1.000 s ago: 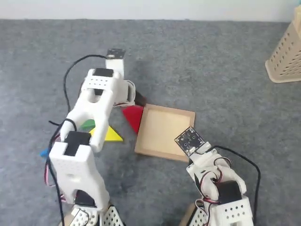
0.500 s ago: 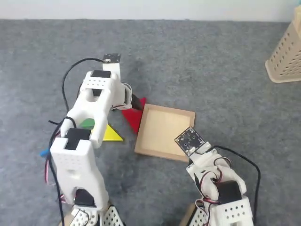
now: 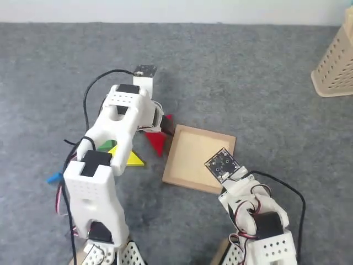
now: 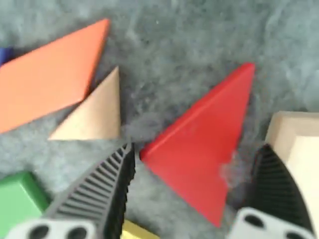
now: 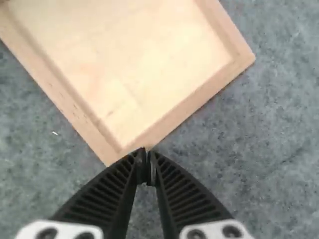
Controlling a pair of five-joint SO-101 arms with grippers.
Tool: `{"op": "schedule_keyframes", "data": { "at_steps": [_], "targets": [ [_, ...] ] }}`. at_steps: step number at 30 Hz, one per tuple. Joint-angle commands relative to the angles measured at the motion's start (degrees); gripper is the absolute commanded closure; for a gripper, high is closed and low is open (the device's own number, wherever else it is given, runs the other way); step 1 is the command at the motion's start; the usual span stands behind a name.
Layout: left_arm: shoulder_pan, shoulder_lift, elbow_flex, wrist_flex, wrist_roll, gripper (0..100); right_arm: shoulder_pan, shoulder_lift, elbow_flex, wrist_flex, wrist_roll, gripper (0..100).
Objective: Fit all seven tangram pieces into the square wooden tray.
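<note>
Pickup of the red triangle (image 4: 199, 159) as the step in hand, judging by the layout: first of seven pieces, none yet in the tray (image 3: 193, 154).

Left end effector (image 4: 196, 152): fingers apart, one on each side of the red triangle, low over it, not clamped.

Right end effector (image 5: 146, 157): fingers together, holding nothing, poised at a corner of the tray on the side toward the near edge of the table (image 3: 265, 83).

Tray: empty, around the middle of the table, slightly askew to its edges.

Red triangle: flat on the table just beside the tray wall on the left arm's side; touching or not, cannot tell.

Also flat on the table past the red triangle: orange parallelogram (image 4: 50, 79), small tan triangle (image 4: 92, 114) just beside it, green piece (image 4: 17, 199), yellow piece (image 4: 134, 231).

Next, probably: close across the red triangle, lift clear of the tray wall, carry over, turn to match its right angle to a tray corner, set down flat.

Worth watching: nearness of one finger to the tray wall, with risk of a nudge on closing.
</note>
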Motion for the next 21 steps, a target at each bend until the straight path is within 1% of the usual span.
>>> {"op": "schedule_keyframes", "data": {
  "at_steps": [1,6,10,19,21],
  "targets": [
    [0.09,-0.26,-0.66,-2.11,-2.90,64,-0.04,-0.84,1.05,0.31,-0.35,99.1],
    [0.09,-0.18,-0.48,-1.76,-3.34,64,-0.04,-0.84,1.05,0.31,-0.35,99.1],
    [0.18,-0.18,-0.48,-0.88,-4.92,68,-0.04,-0.84,1.05,0.31,-0.35,99.1],
    [0.44,-0.18,0.31,-0.70,-5.19,68,-0.04,-0.84,1.05,0.31,-0.35,99.1],
    [0.70,-0.18,1.10,-0.62,-5.19,70,-0.04,-0.84,1.05,0.31,-0.35,99.1]
  ]
}}
